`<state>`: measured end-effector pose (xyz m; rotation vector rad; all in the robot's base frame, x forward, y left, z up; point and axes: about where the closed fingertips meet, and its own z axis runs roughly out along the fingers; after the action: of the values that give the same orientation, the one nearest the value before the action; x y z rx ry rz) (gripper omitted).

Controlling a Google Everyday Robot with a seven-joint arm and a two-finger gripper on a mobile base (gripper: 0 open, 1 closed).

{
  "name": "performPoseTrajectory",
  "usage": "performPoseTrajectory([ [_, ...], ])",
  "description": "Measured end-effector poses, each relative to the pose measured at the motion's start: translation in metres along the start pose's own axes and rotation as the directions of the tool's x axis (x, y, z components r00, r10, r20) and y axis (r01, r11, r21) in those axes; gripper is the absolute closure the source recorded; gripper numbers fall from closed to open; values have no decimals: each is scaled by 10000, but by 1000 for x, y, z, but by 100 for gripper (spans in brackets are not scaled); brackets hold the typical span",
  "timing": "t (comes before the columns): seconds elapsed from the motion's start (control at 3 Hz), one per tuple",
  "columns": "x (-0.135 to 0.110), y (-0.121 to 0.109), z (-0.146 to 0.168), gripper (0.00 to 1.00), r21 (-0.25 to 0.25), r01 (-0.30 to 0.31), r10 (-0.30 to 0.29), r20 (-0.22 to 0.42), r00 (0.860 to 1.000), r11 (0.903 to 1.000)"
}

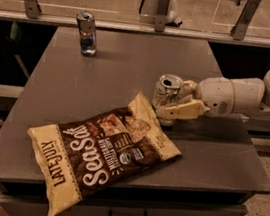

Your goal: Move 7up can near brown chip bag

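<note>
Here, camera view: gripper [172, 104] sits at the table's right side, fingers [184, 110] opening, the 7up can [167, 90] btw. them, one in front, one behind. Can is upright, silver top showing, just beside the upper-right cream corner of the brown chip bag [102, 158] – touching or not, can't tell. Bag lies flat toward the front-left of the grey table [125, 73]. White arm [238, 95] reaches in from the right. Blue-and-silver can [87, 33] stands near the far-left edge – well apart.

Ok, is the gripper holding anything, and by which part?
No: the gripper, over the table beside the brown chip bag, is letting go of the 7up can, fingers opening around it.
</note>
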<state>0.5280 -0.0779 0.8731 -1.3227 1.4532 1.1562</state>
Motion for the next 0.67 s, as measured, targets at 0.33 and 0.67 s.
performPoseTrajectory([
  [0.33, 0, 0, -7, 0, -23, 120, -121, -56, 9999, 9999],
  [0.67, -6, -10, -27, 0, 418, 418, -407, -269, 9988, 9983],
])
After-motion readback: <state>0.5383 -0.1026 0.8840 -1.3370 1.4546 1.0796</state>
